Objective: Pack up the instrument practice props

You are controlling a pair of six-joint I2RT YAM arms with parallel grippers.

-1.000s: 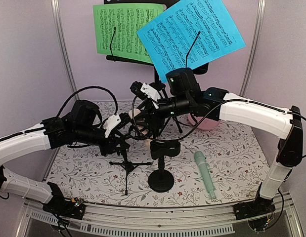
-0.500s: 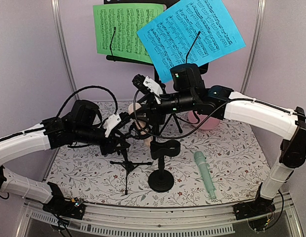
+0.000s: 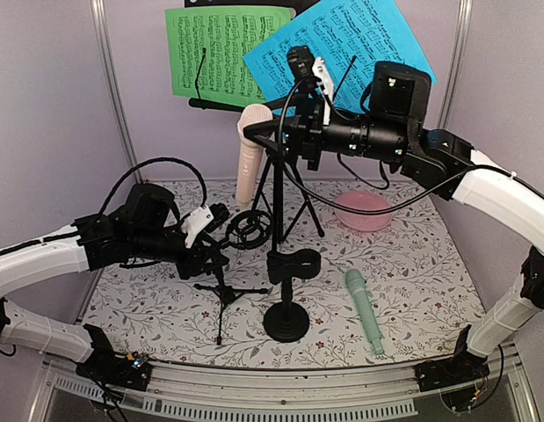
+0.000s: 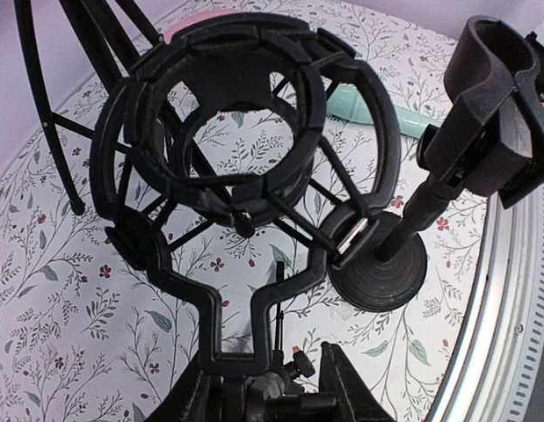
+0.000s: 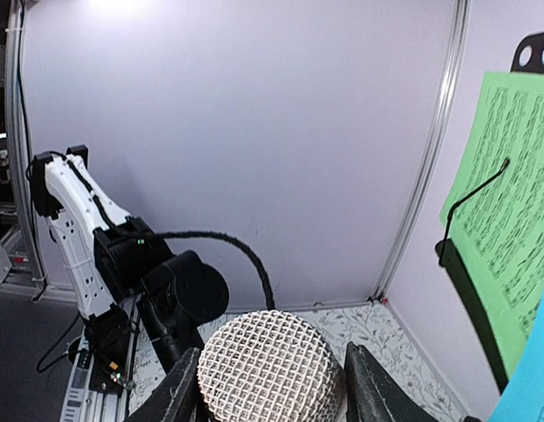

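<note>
Standing by the bench, notes as seen.

Right pincer: raised high in front of the music stand, clenched on the pink mic just below its mesh head. From the wrist view a finger sits on each side of the head. The mic hangs upright, head on top, well clear of the bench.

Left pincer: low over the bench's left half, grasping the stem of the shock mount. The mount's ring is empty and faces the wrist camera. Its small tripod stands on the patterned cloth below.

Clip stand: upright on its round base at centre front, just beside the mount — apart from it, as far as I can tell.

Green mic: lying flat on the bench to the right of the clip stand, near the front edge.

Green page and blue page: both on the music stand's desk at the back. The blue one is tilted and overlaps the green one's right edge.

Dish: on the bench at back right, near the music stand's legs.
</note>
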